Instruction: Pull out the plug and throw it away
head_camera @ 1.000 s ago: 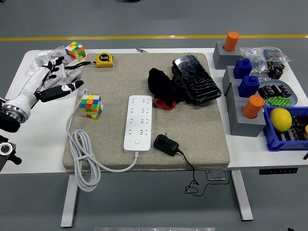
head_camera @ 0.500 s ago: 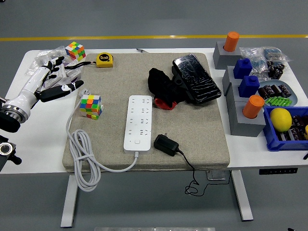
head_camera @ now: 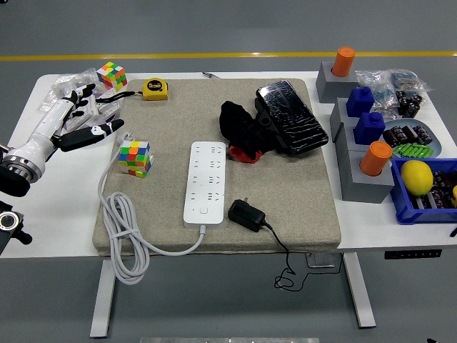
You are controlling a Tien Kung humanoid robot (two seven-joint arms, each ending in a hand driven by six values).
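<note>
Black plug adapter (head_camera: 245,214) lies flat on the beige mat (head_camera: 300,200), unplugged, just right of the white power strip's (head_camera: 206,181) near end, not touching it as far as visible. Its thin black cord (head_camera: 282,250) runs off the mat's front edge and dangles below the worktop. Power strip lies lengthwise mid-mat, sockets up; its white cable (head_camera: 121,229) loops off the left side.

no legible text, labels or numbers

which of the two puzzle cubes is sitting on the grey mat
The puzzle cube left of the white power strip sits on the grey mat. The other cube rests off the mat on the white table, at its far left corner beside the yellow tape measure.
</note>
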